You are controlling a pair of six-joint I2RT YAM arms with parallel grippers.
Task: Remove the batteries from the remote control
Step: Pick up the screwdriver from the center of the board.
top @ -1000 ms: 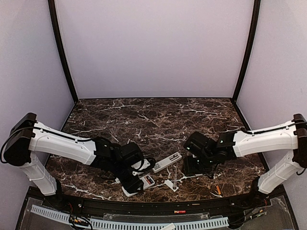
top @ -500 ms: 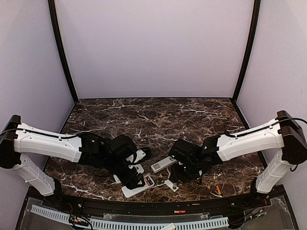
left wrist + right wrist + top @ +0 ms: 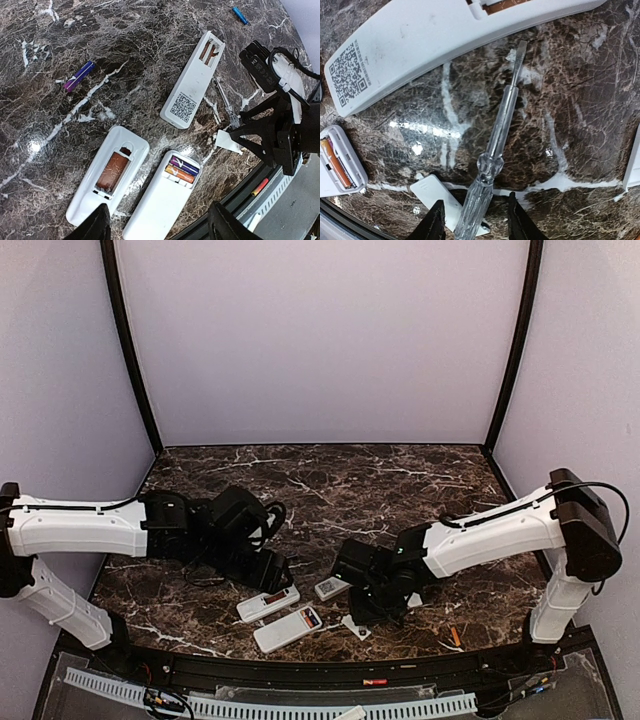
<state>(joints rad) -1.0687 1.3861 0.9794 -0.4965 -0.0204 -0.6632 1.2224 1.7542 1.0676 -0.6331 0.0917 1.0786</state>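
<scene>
Three white remotes lie back-up in the left wrist view. The nearest remote (image 3: 162, 200) holds a purple and an orange battery (image 3: 181, 170). The left remote (image 3: 111, 182) and the far remote (image 3: 192, 80) have empty compartments. A purple battery (image 3: 78, 76) and a blue battery (image 3: 239, 15) lie loose on the table. My left gripper (image 3: 160, 230) is open and empty above the near remotes. My right gripper (image 3: 475, 225) is open, with its fingers either side of a clear screwdriver's handle (image 3: 487, 172). In the top view the left gripper (image 3: 272, 568) and right gripper (image 3: 368, 602) flank the remotes.
A small white cover (image 3: 442, 200) lies under the screwdriver handle. An orange battery (image 3: 455, 636) lies at the front right of the marble table (image 3: 330, 490). A red battery (image 3: 375, 681) lies on the front ledge. Purple walls enclose the table.
My left gripper has pulled back and to the left, off the two near remotes. My right gripper has moved left, beside the far remote, to the screwdriver and the cover.
</scene>
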